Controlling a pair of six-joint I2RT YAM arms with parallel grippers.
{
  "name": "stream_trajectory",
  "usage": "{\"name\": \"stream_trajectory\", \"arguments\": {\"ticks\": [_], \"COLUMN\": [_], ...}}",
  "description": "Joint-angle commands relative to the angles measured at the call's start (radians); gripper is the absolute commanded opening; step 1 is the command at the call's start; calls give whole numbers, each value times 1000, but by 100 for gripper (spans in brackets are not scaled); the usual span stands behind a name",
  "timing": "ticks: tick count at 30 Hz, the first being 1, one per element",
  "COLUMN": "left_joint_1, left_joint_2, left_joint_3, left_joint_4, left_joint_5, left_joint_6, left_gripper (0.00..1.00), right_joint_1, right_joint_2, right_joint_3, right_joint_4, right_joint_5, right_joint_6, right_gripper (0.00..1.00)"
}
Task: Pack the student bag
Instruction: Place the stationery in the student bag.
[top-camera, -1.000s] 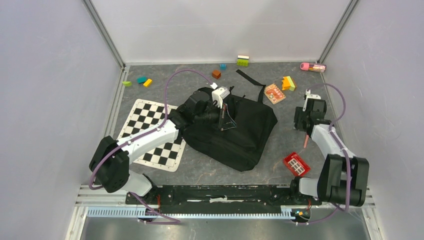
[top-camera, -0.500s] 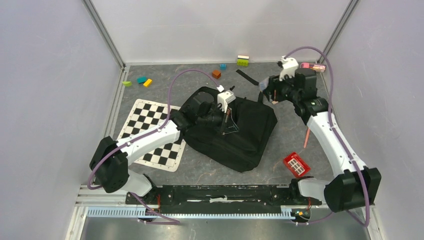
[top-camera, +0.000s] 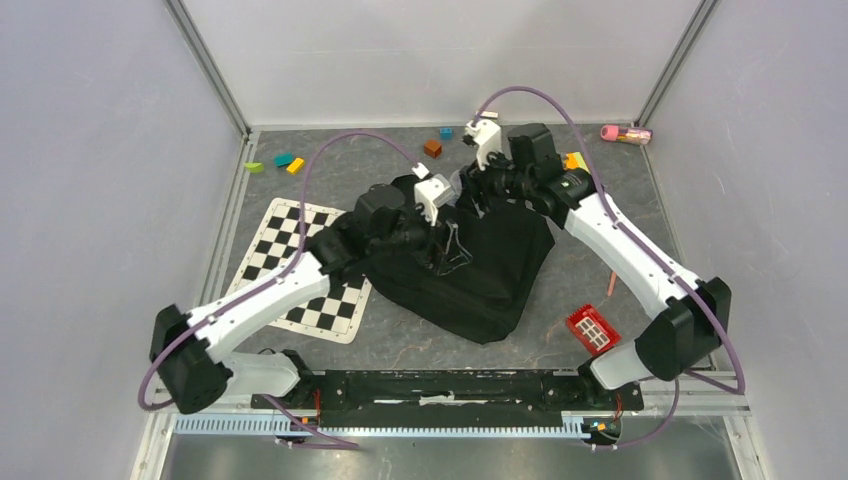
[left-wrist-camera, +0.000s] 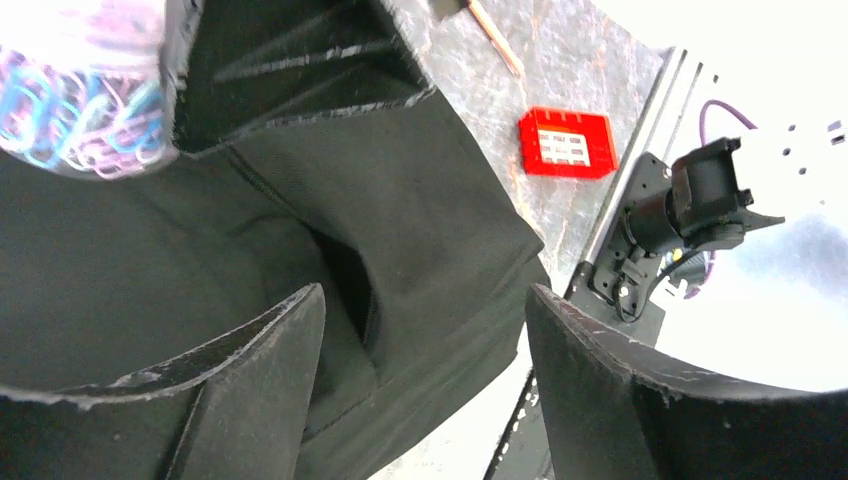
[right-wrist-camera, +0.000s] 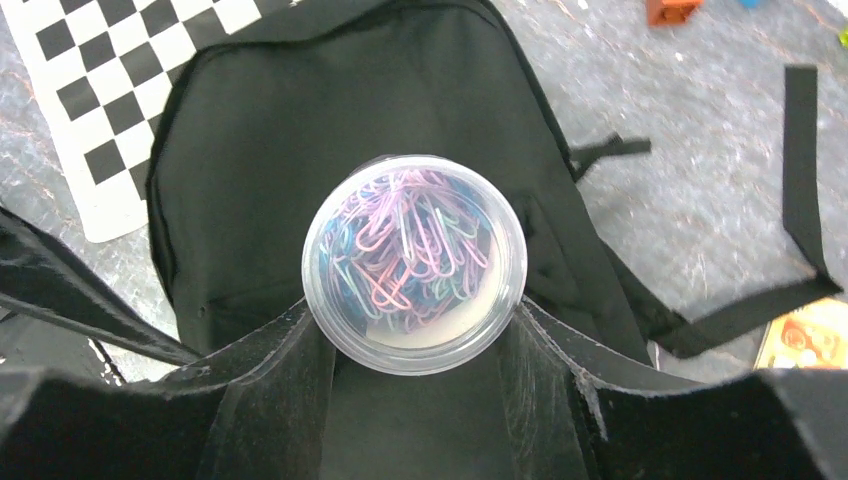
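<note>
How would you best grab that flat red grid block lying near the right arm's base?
Probably pinch the red block across its narrower width, coming straight down from above: it lies flat on the table, with straight parallel sides and room beside them.

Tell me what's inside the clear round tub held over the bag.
The clear tub holds a tangle of pink, blue and purple paper clips. Only the top layer shows; anything beneath it is covered.
</note>
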Motion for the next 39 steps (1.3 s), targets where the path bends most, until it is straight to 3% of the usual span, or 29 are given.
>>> {"name": "stream_trajectory", "arguments": {"ticks": [1,10,21,26,28,32,34,39], "left_joint_1": [45,218,249,250,250,249,249,249], "left_joint_2": [-171,-401,-334,-287,-248,-195,-185,-148], "left_joint_3": [-41,-208,-189,-244,-265,-268,-274,-280], "left_joint_4": [-8,-11,-40,33,80,148,166,197], "left_joint_5": [-131,-262,-236,-259,-231,-195,-208,-194], "left_joint_6": [46,-39,-117,-299,-386,-466,-479,-492], "left_gripper": [84,99,100,100,100,100,100,100], "right_joint_1": [70,179,239,247,247,246,246,247], "right_joint_2": [91,292,353,331,320,276,243,183], "right_joint_3": [163,344,403,376,350,313,307,304], "right_joint_4": [-92,-315,-587,-613,-613,-557,-514,-435], "right_joint_5": [34,239,479,488,498,469,451,403], "right_joint_6": [-76,-123,-133,-132,-132,-117,-105,-58], "right_gripper": [0,0,0,2,18,60,72,87]}}
